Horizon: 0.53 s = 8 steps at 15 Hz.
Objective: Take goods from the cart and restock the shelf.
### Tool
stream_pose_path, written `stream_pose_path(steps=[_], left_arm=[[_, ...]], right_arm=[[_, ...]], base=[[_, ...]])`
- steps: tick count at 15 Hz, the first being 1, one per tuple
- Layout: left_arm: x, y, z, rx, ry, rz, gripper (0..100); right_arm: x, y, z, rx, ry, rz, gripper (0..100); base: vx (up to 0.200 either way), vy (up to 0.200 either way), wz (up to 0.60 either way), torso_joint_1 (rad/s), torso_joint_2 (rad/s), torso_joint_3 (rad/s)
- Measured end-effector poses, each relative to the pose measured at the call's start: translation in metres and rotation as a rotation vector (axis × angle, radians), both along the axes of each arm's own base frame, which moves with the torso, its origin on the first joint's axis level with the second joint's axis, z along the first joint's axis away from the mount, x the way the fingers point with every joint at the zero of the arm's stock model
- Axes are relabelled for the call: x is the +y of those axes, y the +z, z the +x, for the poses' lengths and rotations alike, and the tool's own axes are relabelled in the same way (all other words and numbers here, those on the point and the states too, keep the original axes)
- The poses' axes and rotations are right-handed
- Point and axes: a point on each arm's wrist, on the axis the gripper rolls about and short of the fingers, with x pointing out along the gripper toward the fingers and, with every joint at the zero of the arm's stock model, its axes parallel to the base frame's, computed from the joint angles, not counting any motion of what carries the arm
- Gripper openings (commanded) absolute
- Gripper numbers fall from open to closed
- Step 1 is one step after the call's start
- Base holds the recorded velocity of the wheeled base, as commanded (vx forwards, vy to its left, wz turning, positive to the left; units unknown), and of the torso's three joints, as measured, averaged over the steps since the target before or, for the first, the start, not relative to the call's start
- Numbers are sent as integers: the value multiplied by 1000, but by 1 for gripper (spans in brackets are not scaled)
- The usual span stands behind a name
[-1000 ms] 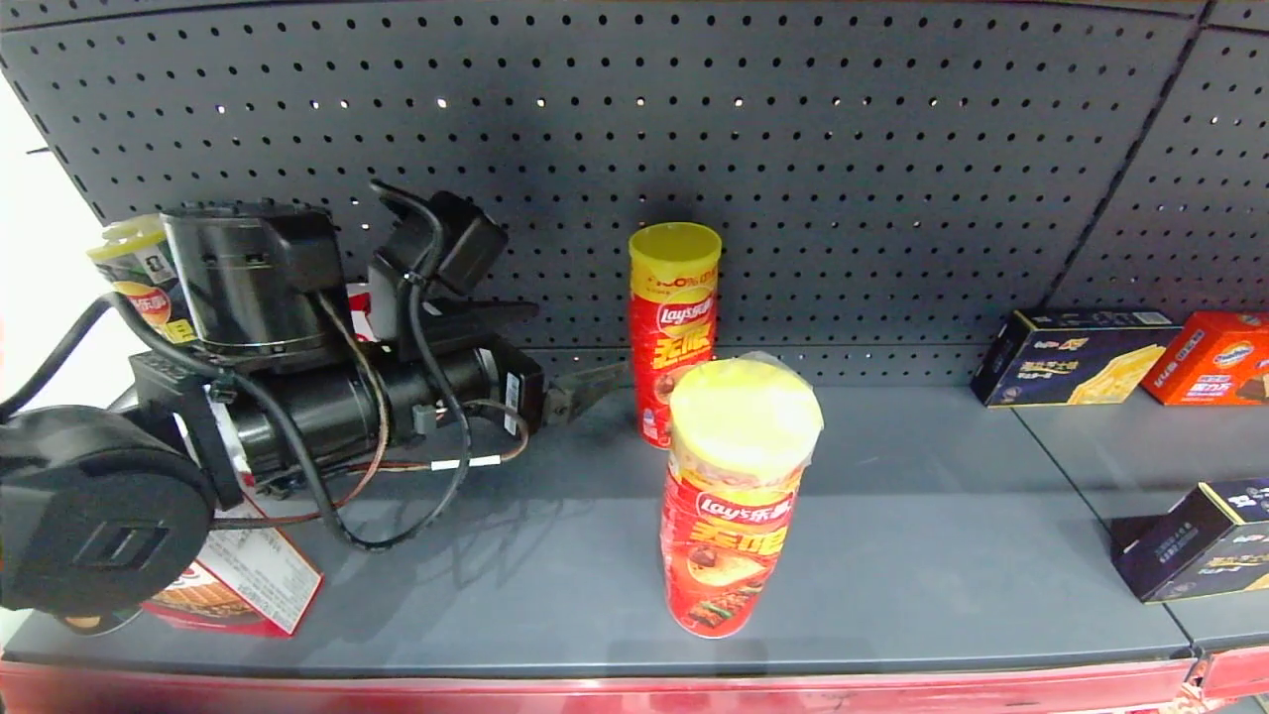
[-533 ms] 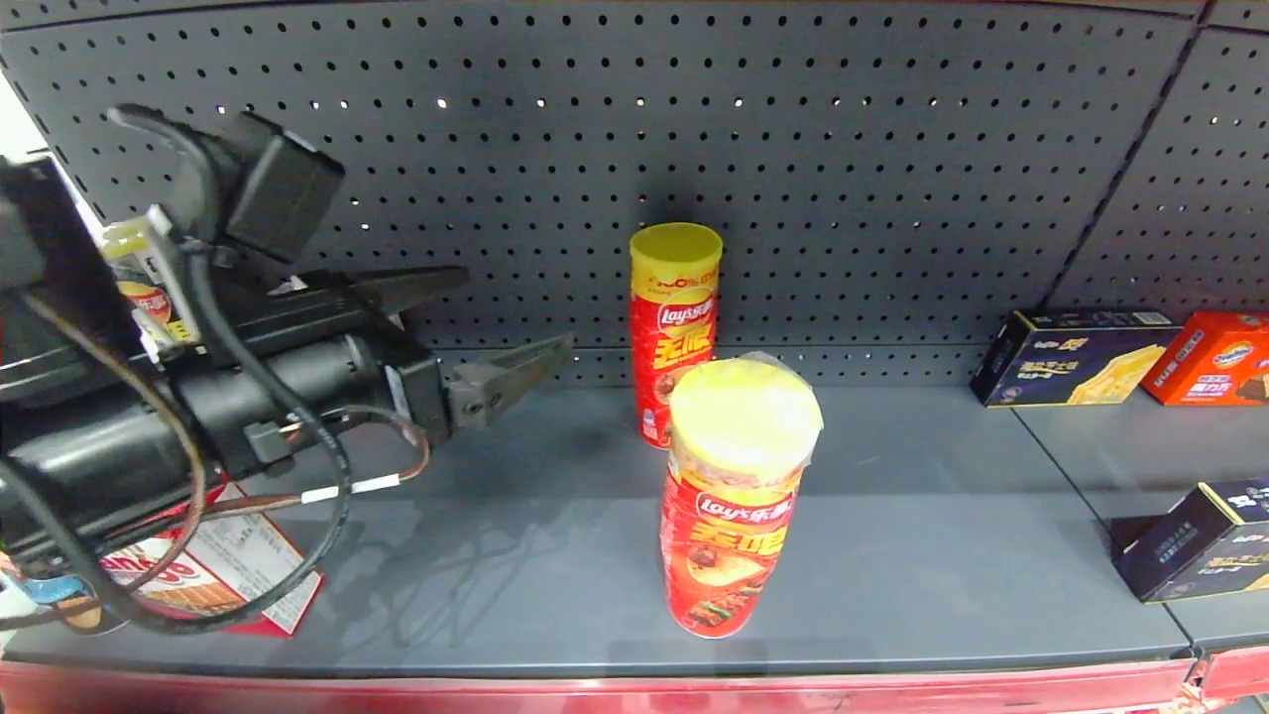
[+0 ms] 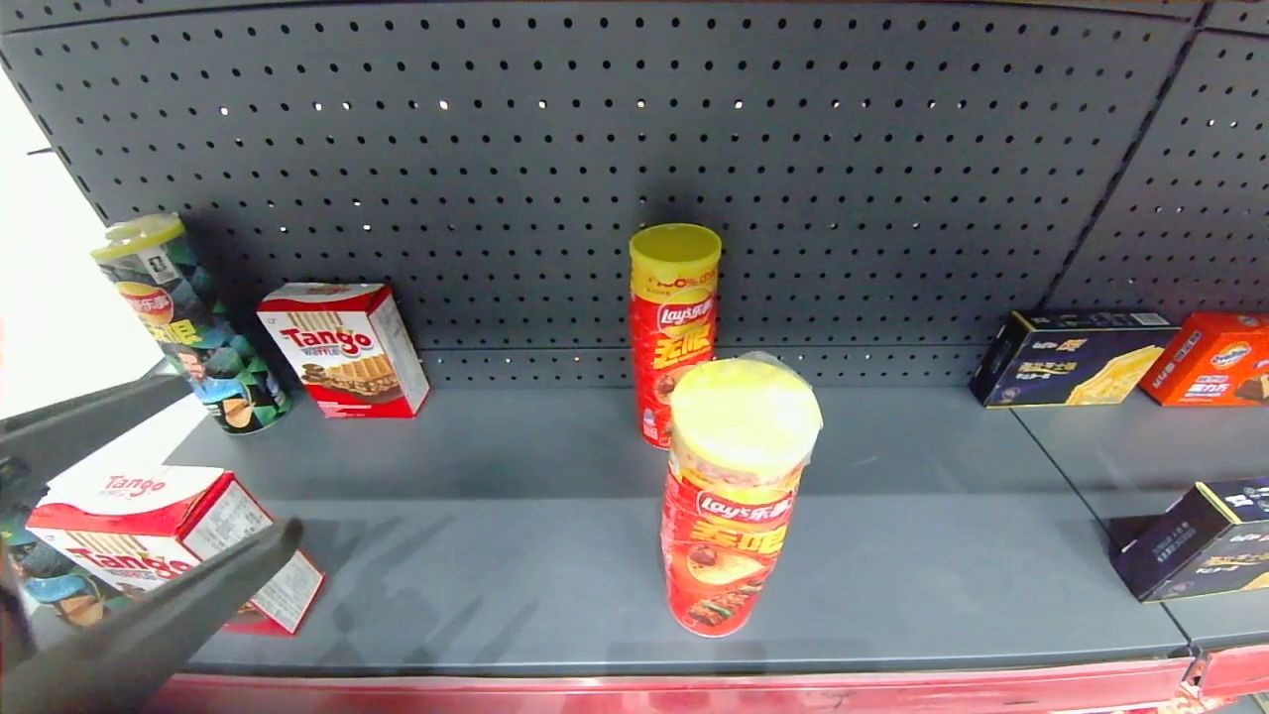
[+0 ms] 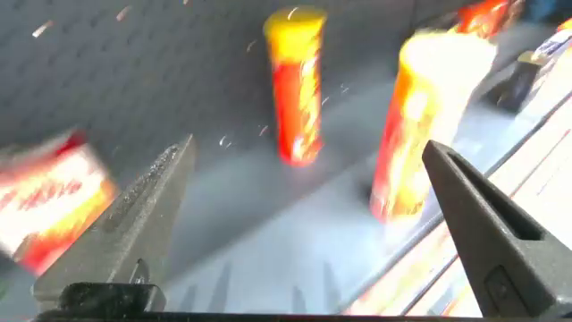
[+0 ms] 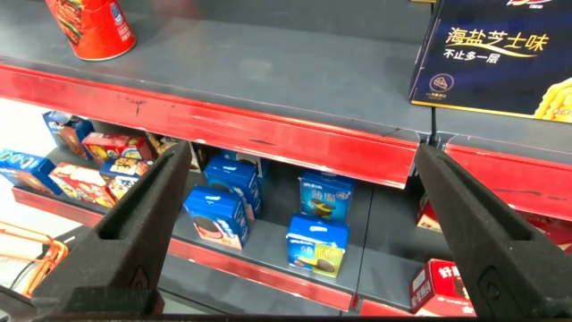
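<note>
Two red chip cans with yellow lids stand on the grey shelf: one near the front edge and one at the pegboard behind it. My left gripper is at the shelf's lower left, open and holding nothing, well clear of both cans. In the left wrist view the left gripper frames the back can and the front can between its spread fingers. My right gripper hangs open and empty below the shelf's red front edge, with the front can's base above it.
A dark chip can and a red-white wafer box stand at the back left; another wafer box lies at the front left. Dark blue boxes and an orange box sit to the right. Blue boxes fill the lower shelf.
My left arm has pulled back from the middle of the shelf to the lower left, uncovering the dark can and the wafer boxes. Both red cans stayed put.
</note>
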Motion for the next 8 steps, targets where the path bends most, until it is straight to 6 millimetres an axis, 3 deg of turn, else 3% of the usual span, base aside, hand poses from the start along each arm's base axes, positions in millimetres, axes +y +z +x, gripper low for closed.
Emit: stream_pose_path(steps=[4, 8], left_arm=[[31, -52, -46, -19, 206, -3, 100], [38, -102, -79, -33, 369, -4, 100]], right_arm=[[0, 0, 0, 0, -1, 0, 100], [0, 0, 0, 0, -1, 0, 100]], base=[[0, 0, 0, 0, 0, 0], [0, 0, 0, 0, 0, 0]])
